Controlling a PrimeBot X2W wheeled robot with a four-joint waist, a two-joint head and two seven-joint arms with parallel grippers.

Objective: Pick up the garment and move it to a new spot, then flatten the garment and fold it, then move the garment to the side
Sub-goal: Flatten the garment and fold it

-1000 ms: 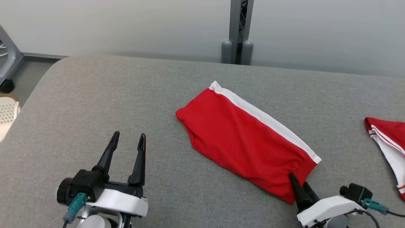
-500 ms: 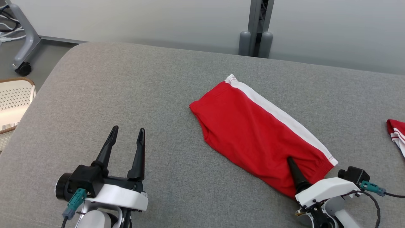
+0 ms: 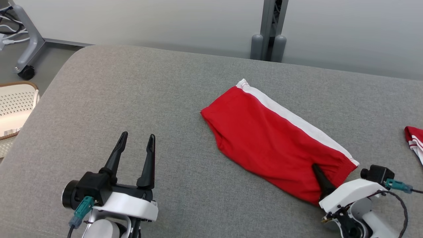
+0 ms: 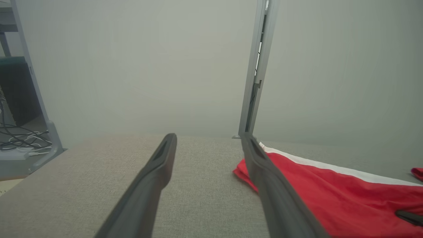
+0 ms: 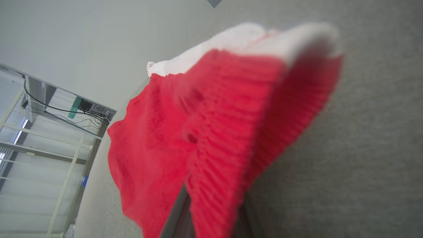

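The garment [image 3: 271, 138] is a pair of red shorts with a white side stripe, folded into a long strip across the grey table [image 3: 165, 82]. My right gripper [image 3: 319, 172] is shut on the ribbed waistband at the strip's near right end, one dark finger lying on top of the cloth. In the right wrist view the waistband [image 5: 224, 132] bunches between the fingers. My left gripper [image 3: 137, 148] hovers open over bare table at the lower left, well apart from the garment [image 4: 330, 191], nothing between its fingers [image 4: 155, 178].
A second red and white garment [image 3: 414, 140] lies at the table's right edge. A white perforated basket [image 3: 13, 109] stands on the floor at the left. A grey post [image 3: 271, 29] rises behind the table's far edge, and a wheeled frame [image 3: 24, 49] sits at the upper left.
My right gripper has closed on the waistband end of the garment. The head camera turned, so the whole scene shifted right. The left gripper stays open in place.
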